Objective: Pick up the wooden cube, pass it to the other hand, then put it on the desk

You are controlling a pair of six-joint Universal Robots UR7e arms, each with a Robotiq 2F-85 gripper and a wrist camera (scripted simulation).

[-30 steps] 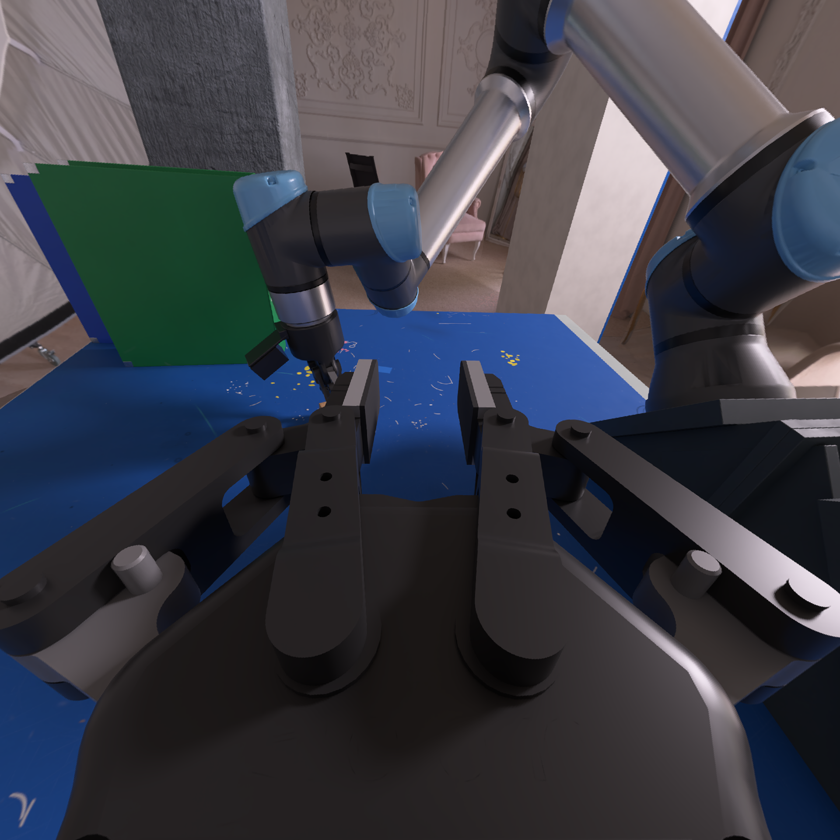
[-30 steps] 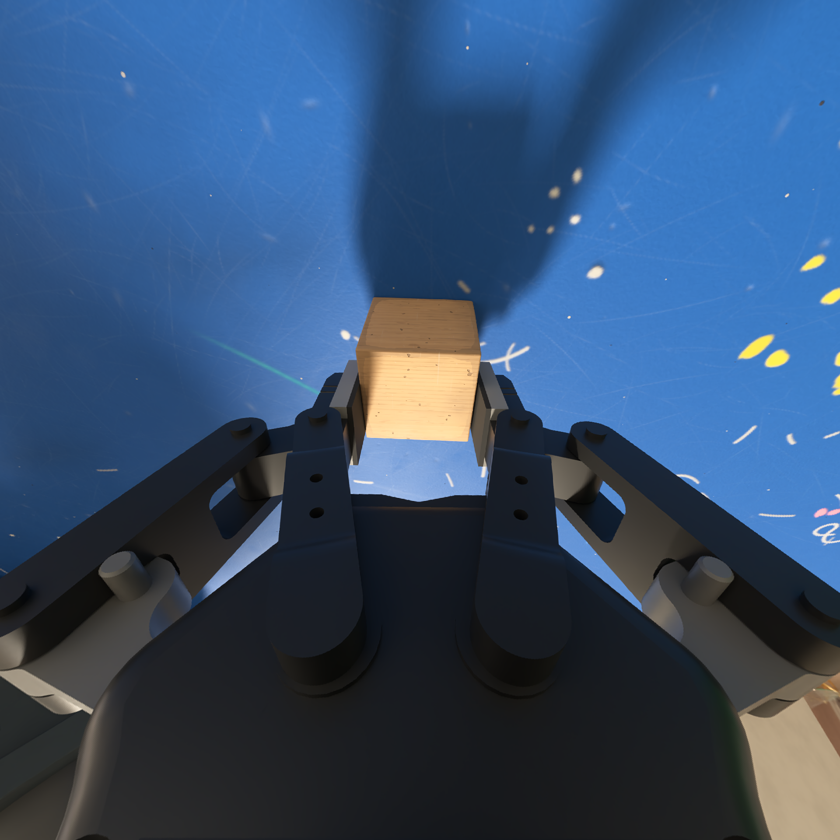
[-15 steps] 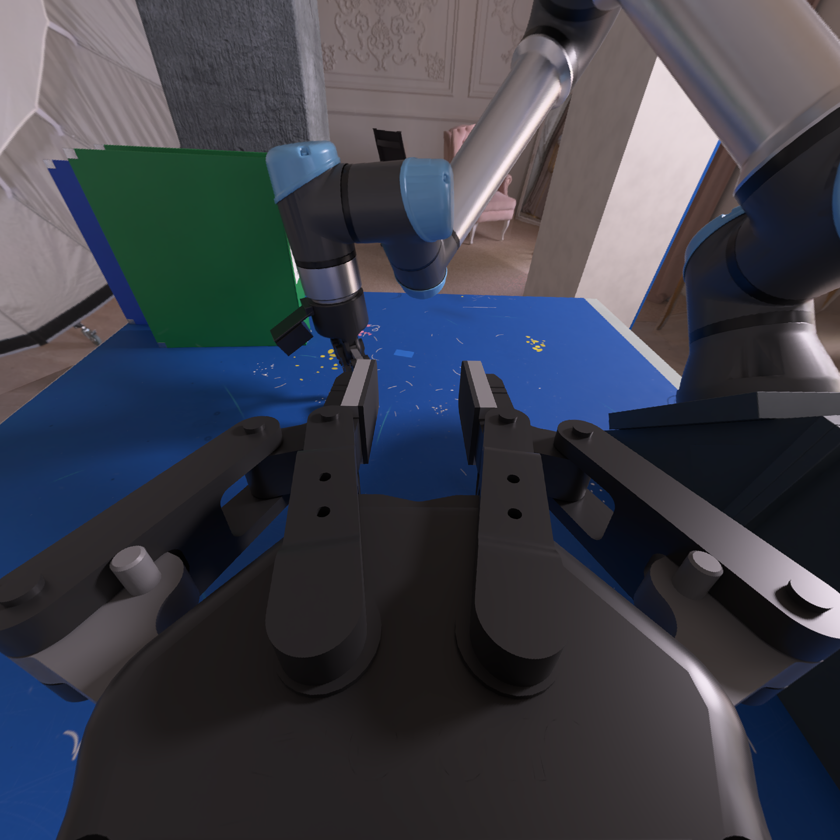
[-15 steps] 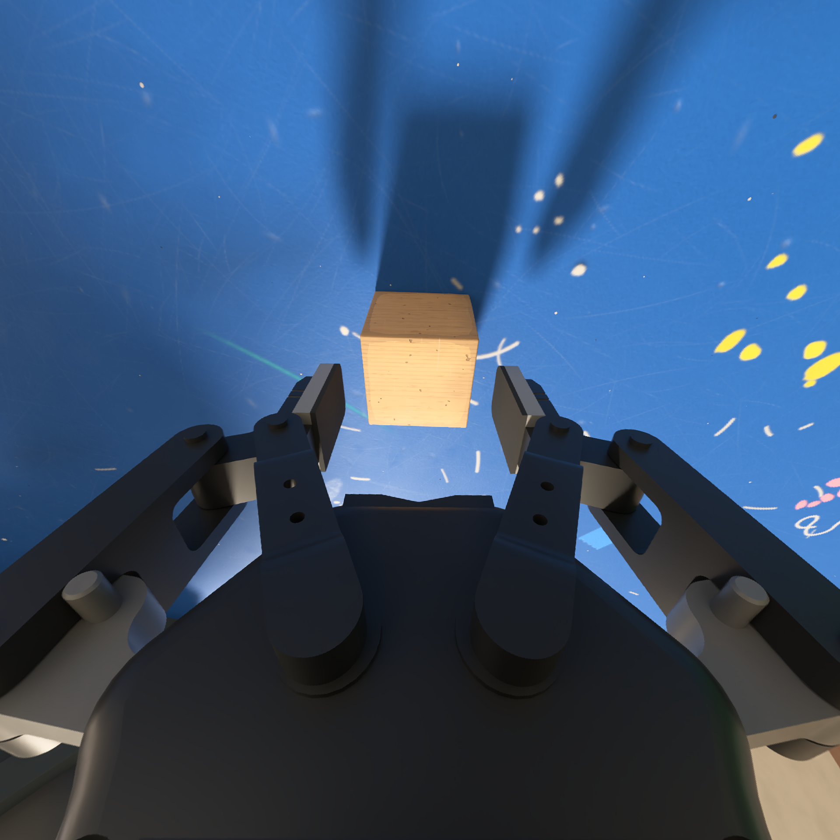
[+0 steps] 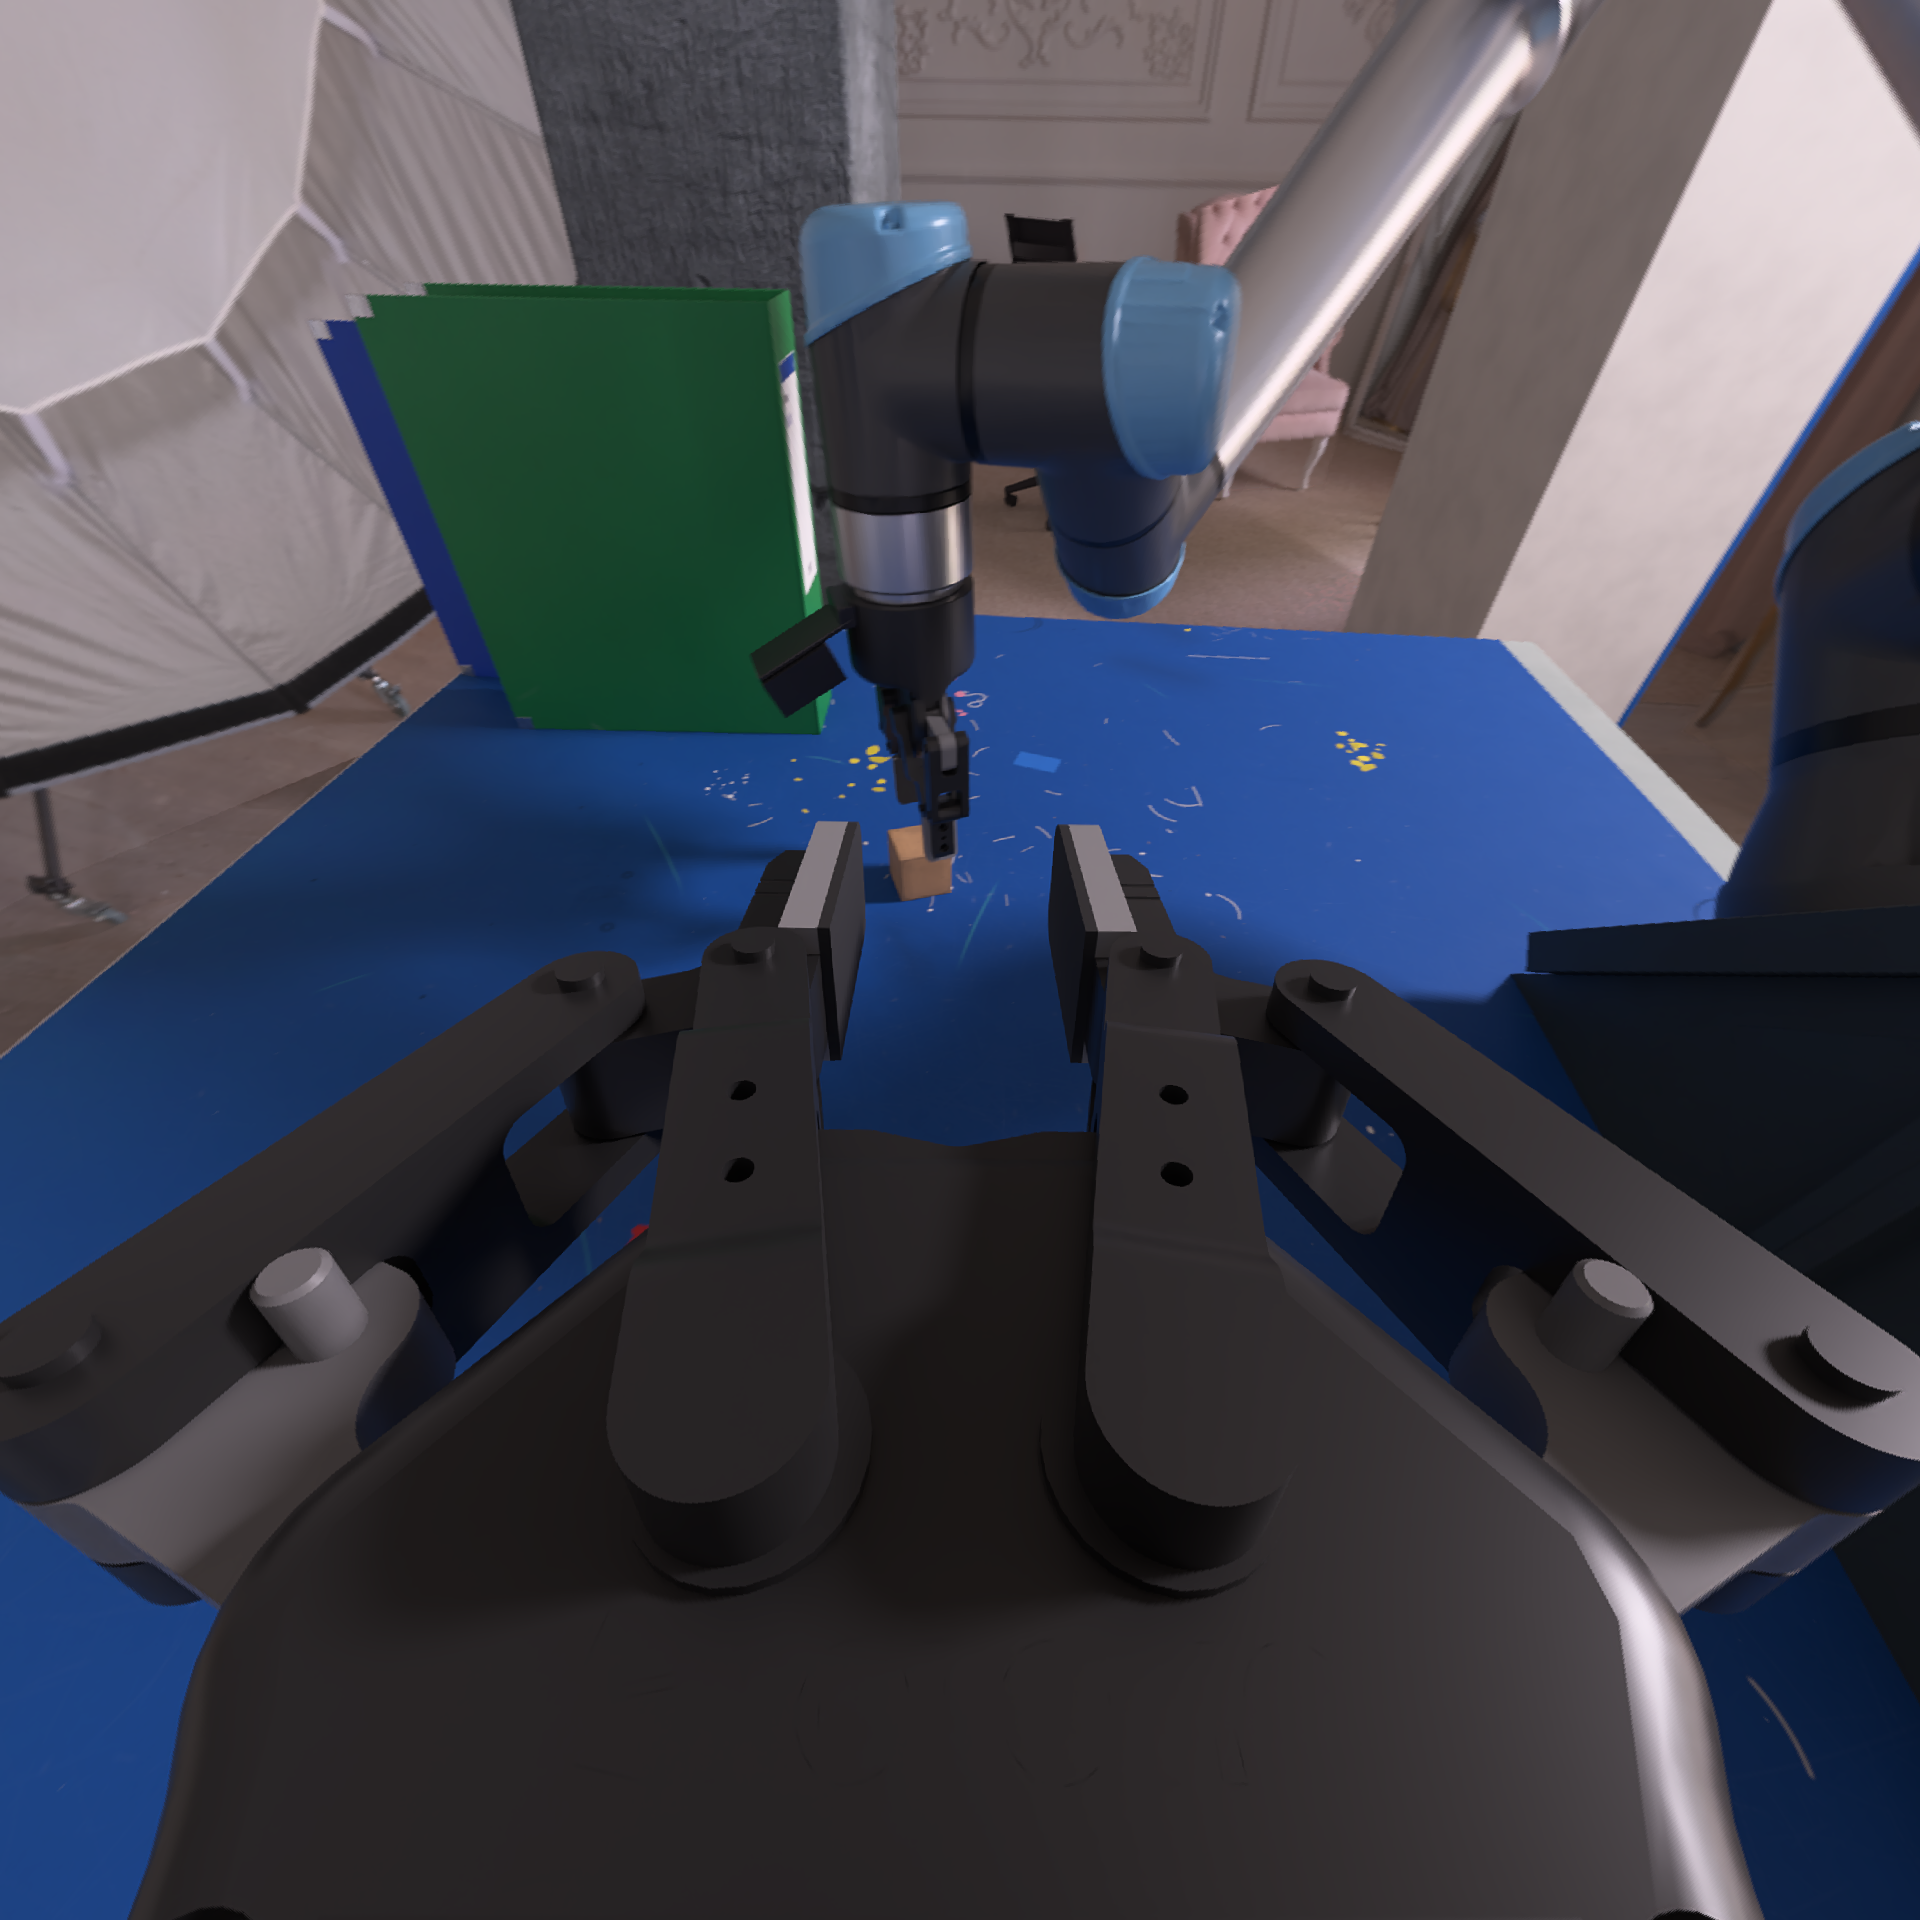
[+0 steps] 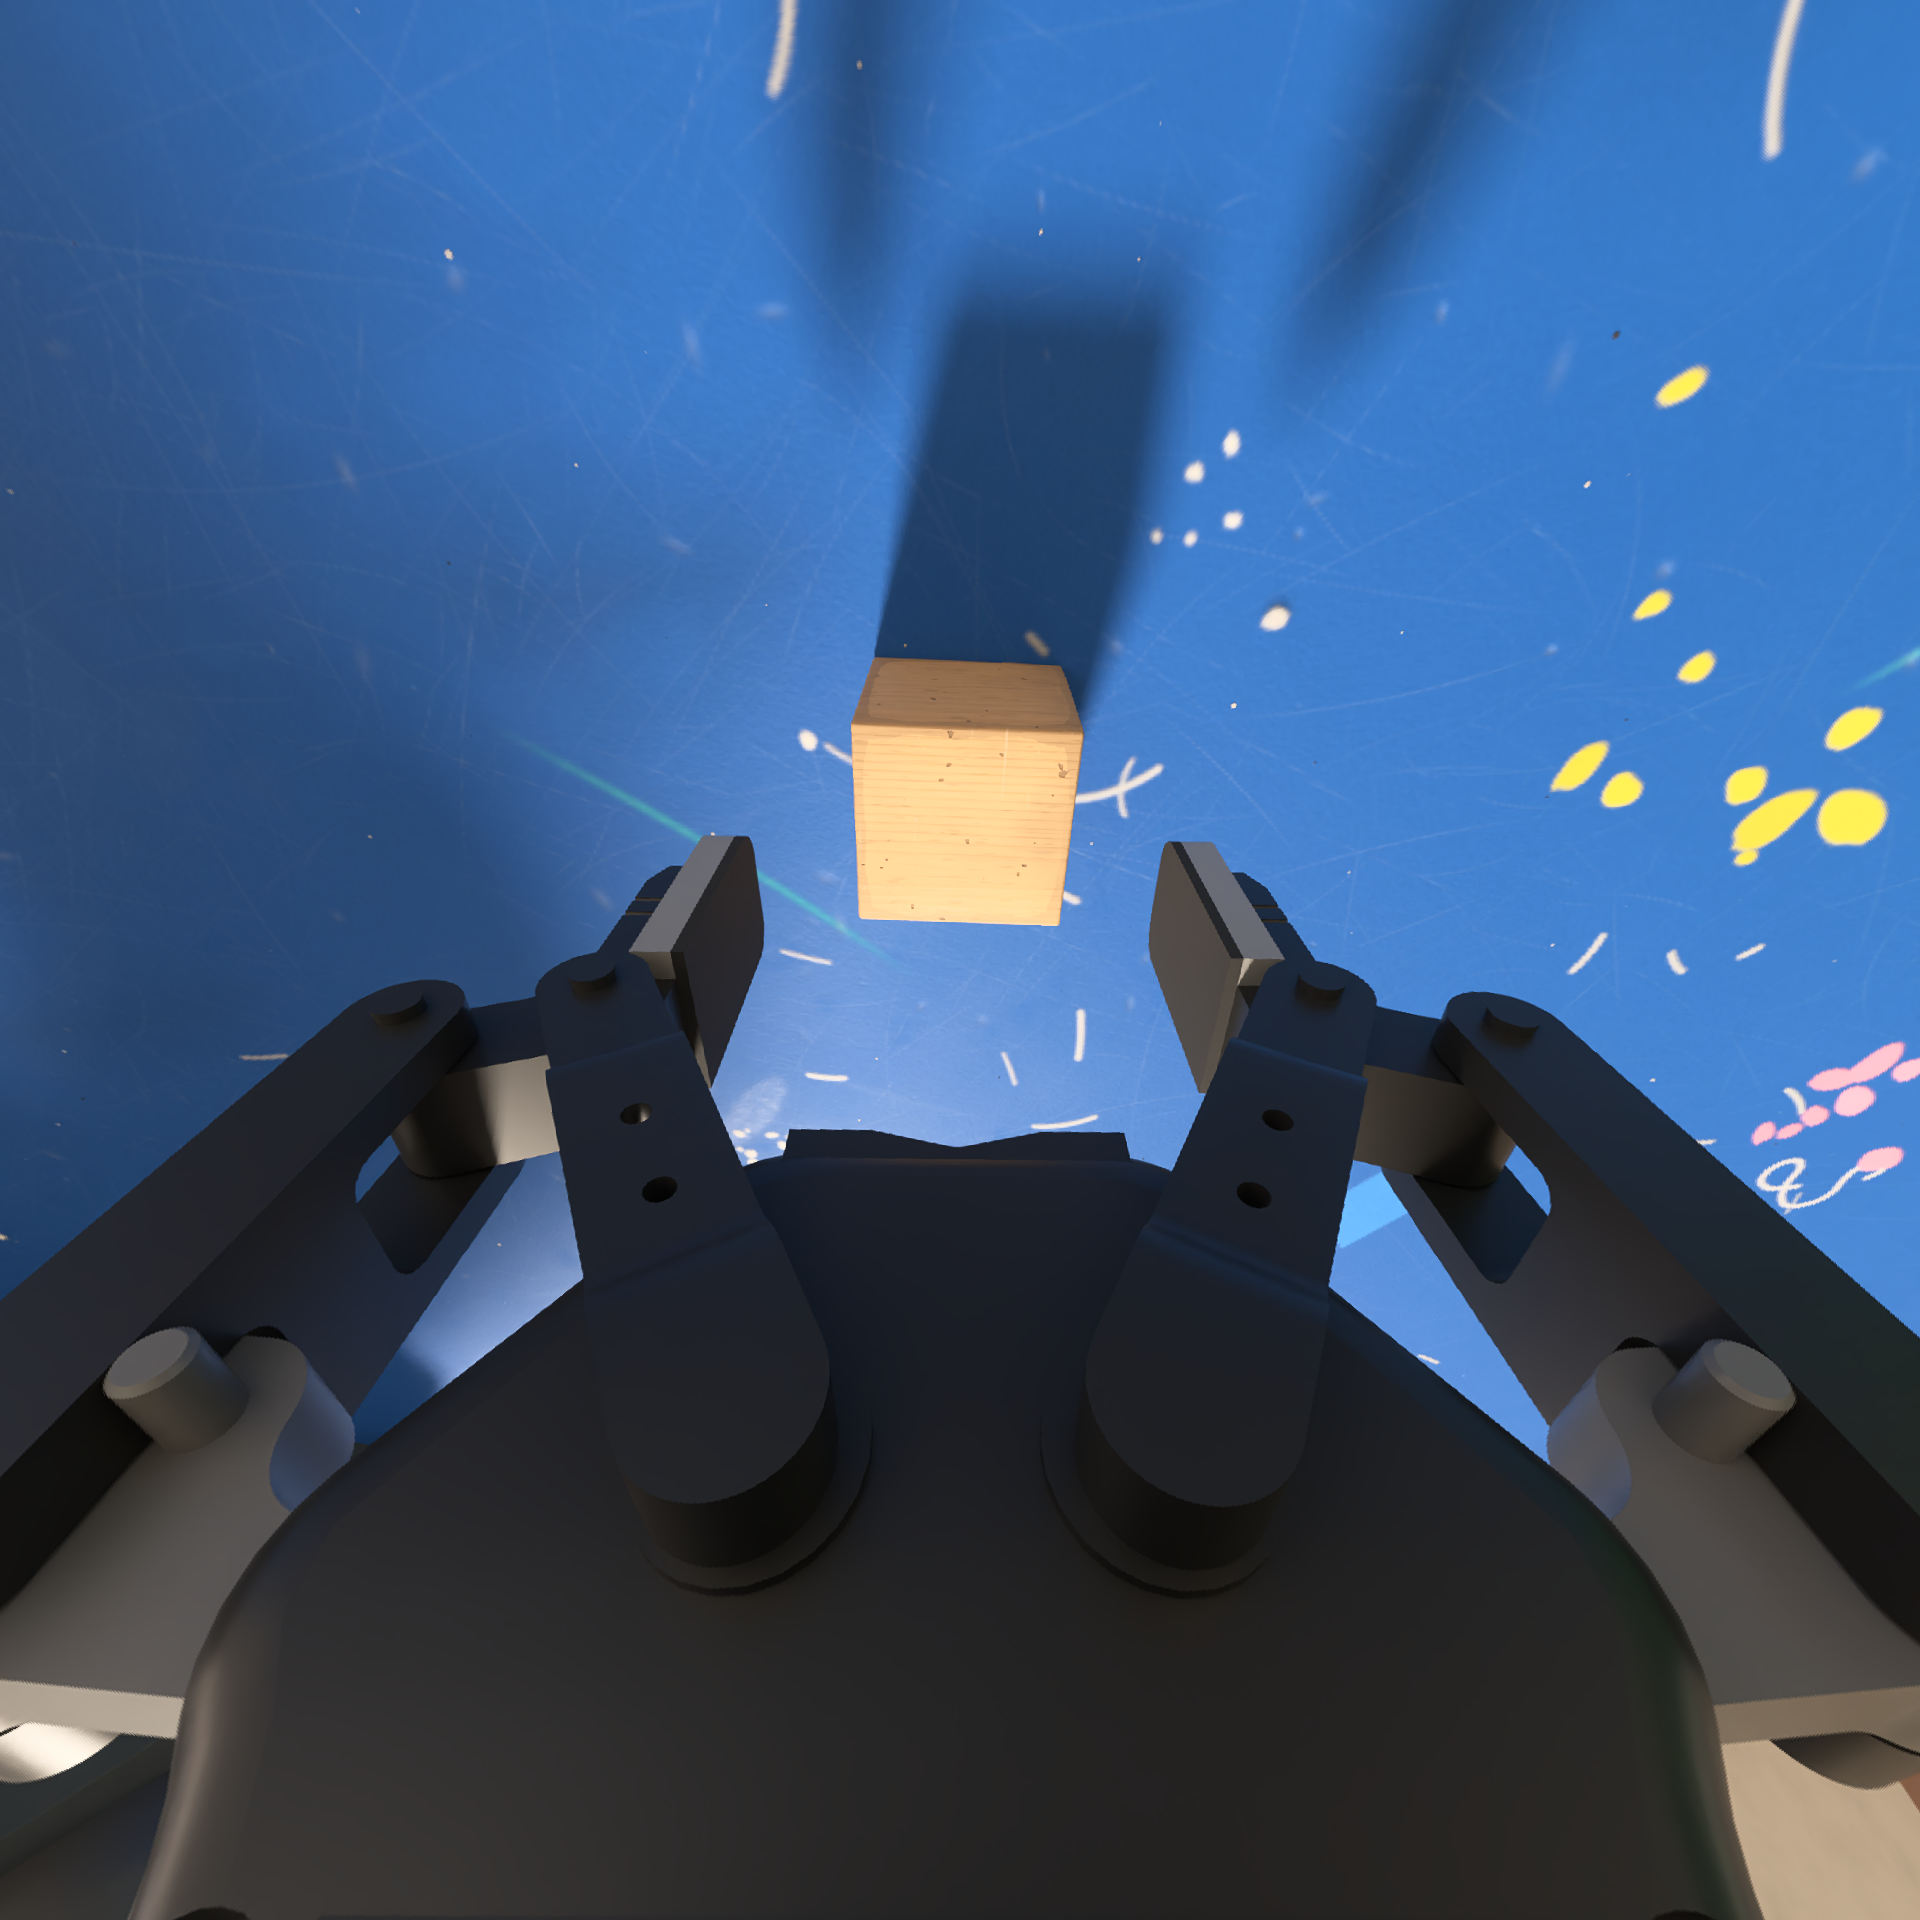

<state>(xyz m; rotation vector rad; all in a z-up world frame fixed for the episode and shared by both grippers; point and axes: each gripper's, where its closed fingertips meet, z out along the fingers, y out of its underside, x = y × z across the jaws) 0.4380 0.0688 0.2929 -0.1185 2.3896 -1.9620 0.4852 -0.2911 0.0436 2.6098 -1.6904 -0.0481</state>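
The wooden cube (image 6: 962, 795) rests on the blue desk (image 6: 416, 416), free of any grip. My right gripper (image 6: 956, 935) is open and hangs just above the cube, its fingers apart on either side. In the left wrist view the cube (image 5: 918, 862) shows small in the middle of the desk (image 5: 416, 935), with the right gripper (image 5: 935, 821) directly over it. My left gripper (image 5: 956, 904) is open and empty, held off to the near side and pointing toward the cube.
A green binder (image 5: 613, 509) stands upright at the back left of the desk, with a blue one behind it. The right arm's base (image 5: 1849, 727) rises at the right. The desk edge (image 5: 1621, 748) runs along the right side.
My right gripper let go of the cube, opened wide and rose above it. The cube stays on the desk. My left gripper turned, so the cube came into its view.
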